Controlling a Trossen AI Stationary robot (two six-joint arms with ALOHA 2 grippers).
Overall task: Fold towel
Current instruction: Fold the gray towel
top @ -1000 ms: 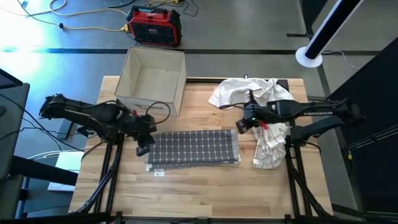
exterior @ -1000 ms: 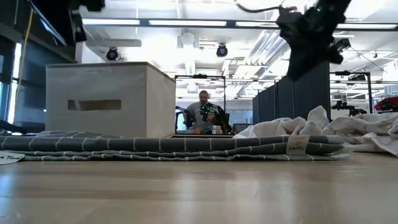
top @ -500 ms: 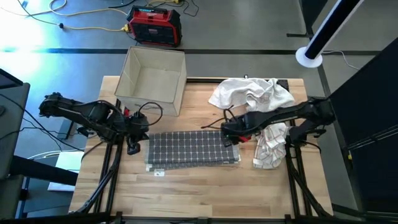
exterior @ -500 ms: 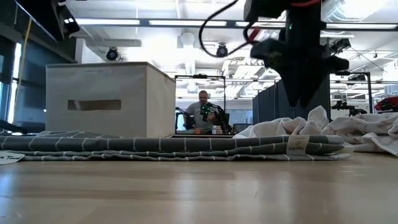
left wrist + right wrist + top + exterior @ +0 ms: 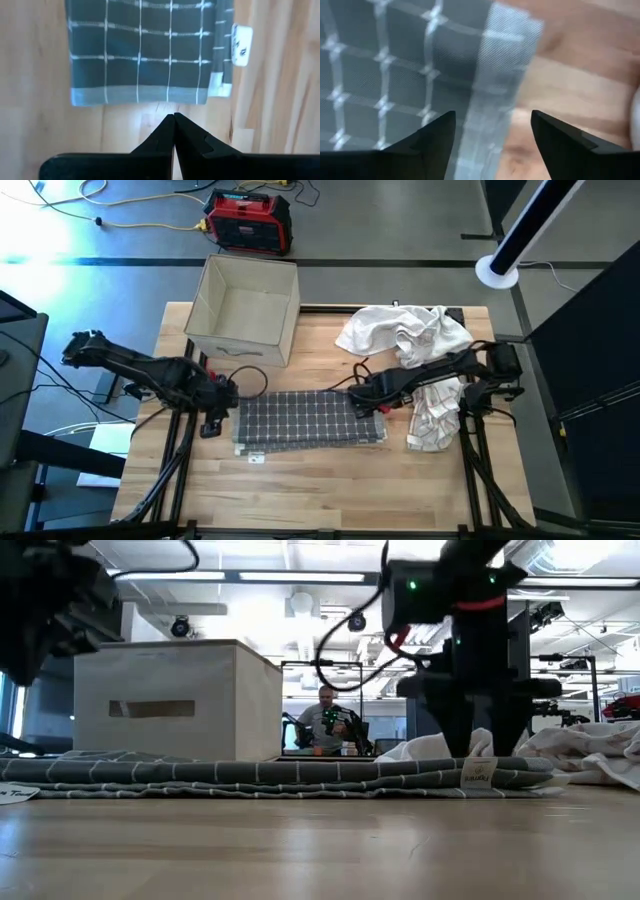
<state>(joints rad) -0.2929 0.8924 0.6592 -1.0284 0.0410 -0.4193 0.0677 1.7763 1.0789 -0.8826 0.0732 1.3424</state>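
We see grey checked towel [image 5: 310, 417] flat, mid-counter [image 5: 330, 490] | our right tool [image 5: 362, 406] wide apart over its right edge | our left tool [image 5: 211, 426] pinched closed, empty, just off its left edge

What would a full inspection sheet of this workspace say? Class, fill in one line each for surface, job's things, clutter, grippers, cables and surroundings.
Surface: wooden table, bare along the front.
Job's things: grey checked towel lying flat mid-table, folded into a strip, label at one corner.
Clutter: heap of white cloths at the right rear; open white box at the left rear.
Grippers: left gripper shut, just off the towel's left end; right gripper open over the towel's right end.
Cables: yellow cables on the floor near a red case.
Surroundings: office space; a person standing far behind.
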